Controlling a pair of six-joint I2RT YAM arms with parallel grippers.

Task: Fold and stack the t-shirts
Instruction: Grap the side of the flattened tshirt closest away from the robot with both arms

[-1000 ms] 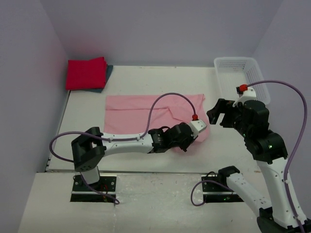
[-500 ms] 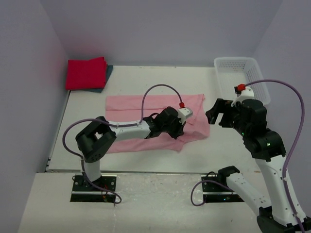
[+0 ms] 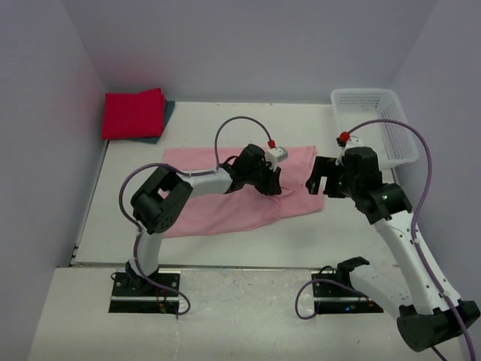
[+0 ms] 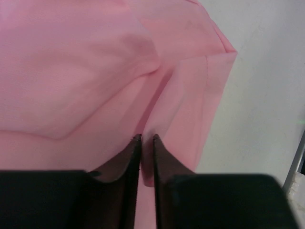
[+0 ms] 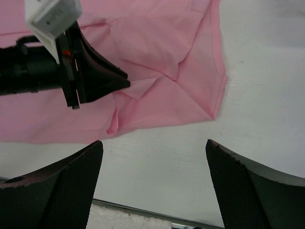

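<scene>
From the overhead camera, the pale pink t-shirt [image 3: 214,207] lies spread across the middle of the worktop [image 3: 225,120], its right end bunched and turned in on itself. The left hand [image 3: 272,186] is low over that bunched part. The right hand [image 3: 316,180] hangs just beside the shirt's right edge, jaws wide and empty. In the far left corner the crimson-red folded t-shirt [image 3: 134,113] rests on the dark teal t-shirt [image 3: 168,111]. A white mesh basket [image 3: 364,92] stands at the far right.

The left wrist camera shows the left hand [image 4: 146,139] with its fingers almost together and only a thin slit between them. A crease in the cloth runs up from their tips. Whether a pinch of cloth sits in the slit I cannot tell.

The right wrist camera shows the right hand [image 5: 153,143] fully spread above bare worktop, just short of the shirt's hem. The turned-in flap ahead of it is wrinkled, its corner folded at an angle.

This looks like the side fold being laid. To do it well, the left hand should part fully and lift straight up, so no cloth drags. The right hand could then pin or square the skewed corner, aligning edges before the next fold.
</scene>
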